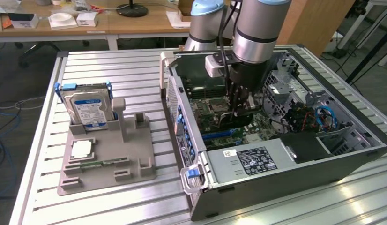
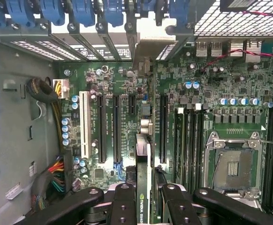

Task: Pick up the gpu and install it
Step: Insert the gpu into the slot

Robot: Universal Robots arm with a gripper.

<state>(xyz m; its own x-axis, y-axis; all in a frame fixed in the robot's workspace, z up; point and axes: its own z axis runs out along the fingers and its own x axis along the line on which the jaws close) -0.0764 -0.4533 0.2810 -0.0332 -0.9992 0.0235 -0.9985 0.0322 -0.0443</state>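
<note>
The pincer (image 2: pixel 148 193) was partly closed on the gpu (image 2: pixel 143 159), holding it edge-down just above the motherboard (image 2: pixel 103 84). To seat it well, the card needed to stay upright and parallel to the motherboard's long black slots (image 2: pixel 162 126), descending straight, without tilt.

Wood desk (image 1: pixel 118 24) in bkgd; grey floor (image 1: pixel 21 70), cables (image 1: pixel 4 115).

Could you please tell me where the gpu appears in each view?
Exterior view: gpu under the gripper, inside the open case.
Wrist view: gpu edge-on in the gripper, over the expansion slots.
Shared landmark: the CPU socket.
</note>
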